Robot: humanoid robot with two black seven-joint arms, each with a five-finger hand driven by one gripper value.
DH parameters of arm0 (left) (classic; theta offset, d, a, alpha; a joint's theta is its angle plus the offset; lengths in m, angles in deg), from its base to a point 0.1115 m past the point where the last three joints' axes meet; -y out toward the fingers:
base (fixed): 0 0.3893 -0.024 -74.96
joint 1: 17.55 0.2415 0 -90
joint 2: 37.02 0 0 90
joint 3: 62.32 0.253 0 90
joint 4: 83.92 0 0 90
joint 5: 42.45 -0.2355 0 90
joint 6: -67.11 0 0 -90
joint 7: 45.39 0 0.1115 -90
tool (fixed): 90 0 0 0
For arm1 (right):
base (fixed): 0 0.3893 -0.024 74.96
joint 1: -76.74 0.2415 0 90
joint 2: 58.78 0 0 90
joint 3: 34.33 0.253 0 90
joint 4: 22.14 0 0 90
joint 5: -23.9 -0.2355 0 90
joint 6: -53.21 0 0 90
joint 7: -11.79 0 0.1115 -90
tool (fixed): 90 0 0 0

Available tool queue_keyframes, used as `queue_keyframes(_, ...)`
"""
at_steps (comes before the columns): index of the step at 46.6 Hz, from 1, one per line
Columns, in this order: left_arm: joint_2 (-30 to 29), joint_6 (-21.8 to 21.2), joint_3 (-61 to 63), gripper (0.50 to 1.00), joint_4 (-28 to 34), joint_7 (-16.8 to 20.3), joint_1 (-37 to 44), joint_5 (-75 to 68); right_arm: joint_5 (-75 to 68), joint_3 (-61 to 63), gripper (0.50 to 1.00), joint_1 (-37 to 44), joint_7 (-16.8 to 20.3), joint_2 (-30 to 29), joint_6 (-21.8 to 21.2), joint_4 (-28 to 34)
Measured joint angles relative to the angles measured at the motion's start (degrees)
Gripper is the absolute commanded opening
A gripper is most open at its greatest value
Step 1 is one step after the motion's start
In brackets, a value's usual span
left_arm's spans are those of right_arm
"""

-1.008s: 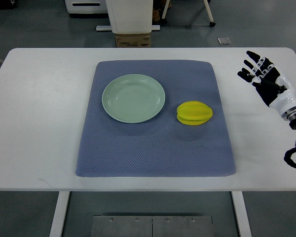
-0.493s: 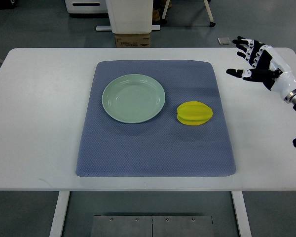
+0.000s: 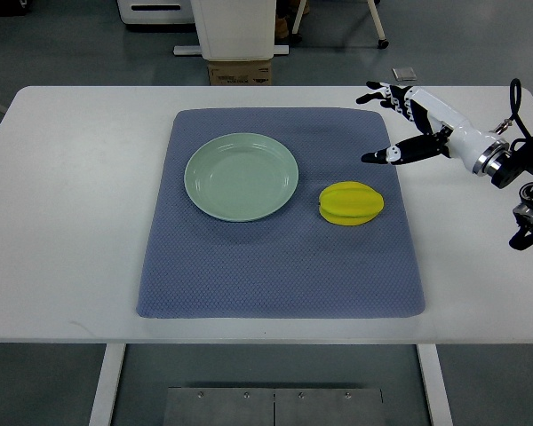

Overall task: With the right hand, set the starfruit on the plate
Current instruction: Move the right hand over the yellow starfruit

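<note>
Right hand (image 3: 407, 124) hovers with fingers spread, just above-right of the starfruit (image 3: 351, 203)

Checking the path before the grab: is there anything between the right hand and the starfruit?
No. In the top view, only bare blue mat lies between the open right hand and the starfruit.

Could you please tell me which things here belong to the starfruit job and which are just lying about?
Belong to the job:
starfruit, on the mat
plate, empty
right hand, fingers spread, holding nothing

Lying about:
mat
table
box on the floor beyond the table
</note>
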Motion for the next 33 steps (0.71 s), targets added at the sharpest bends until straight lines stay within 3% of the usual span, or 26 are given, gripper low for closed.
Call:
queue_keyframes(25, 0.0, 0.0, 0.0, 1.0, 0.0, 0.0, 0.0, 0.0, 6.4, -11.3, 1.0, 3.2, -0.1, 0.2, 0.6, -0.2)
queue_keyframes(33, 0.0, 0.0, 0.0, 1.0, 0.0, 0.0, 0.0, 0.0, 6.9, -16.5, 1.0, 5.4, 0.2, -0.4, 3.3, -0.4)
